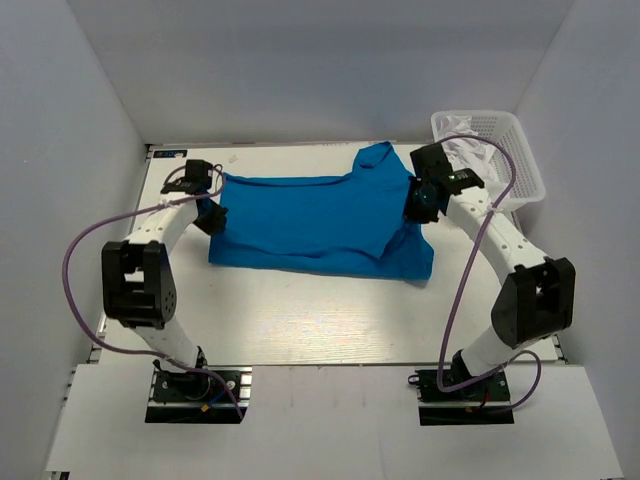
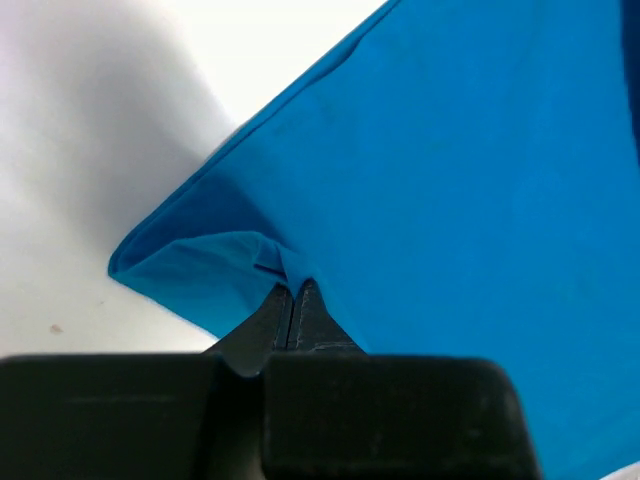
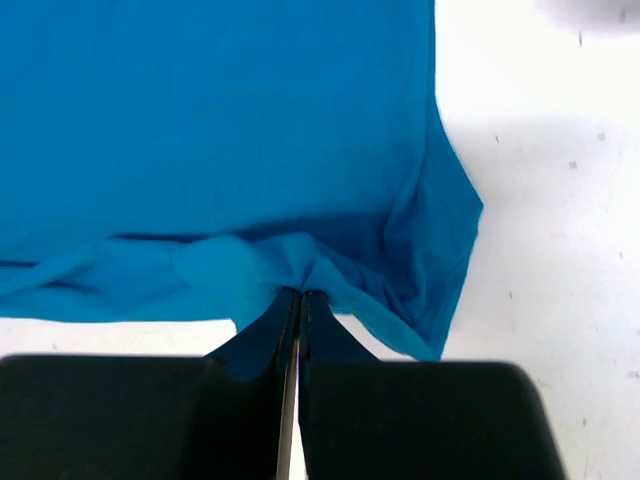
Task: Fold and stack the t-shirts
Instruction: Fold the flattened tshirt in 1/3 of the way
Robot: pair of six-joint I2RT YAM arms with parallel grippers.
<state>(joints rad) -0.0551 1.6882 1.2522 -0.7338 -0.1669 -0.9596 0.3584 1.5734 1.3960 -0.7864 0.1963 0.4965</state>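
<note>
A plain bright blue t-shirt (image 1: 315, 222) lies spread across the middle of the table, one sleeve sticking up at the back. My left gripper (image 1: 212, 216) is shut on the shirt's left edge; in the left wrist view the cloth (image 2: 460, 160) bunches at the closed left gripper (image 2: 291, 287). My right gripper (image 1: 418, 205) is shut on the shirt's right side. The right wrist view shows the blue cloth (image 3: 220, 120) gathered into a pinch at the right gripper (image 3: 300, 293), with a loose corner hanging to the right.
A white plastic lattice basket (image 1: 520, 150) stands at the back right corner, just behind the right arm. White walls close in the table on the left, back and right. Purple cables loop beside both arms.
</note>
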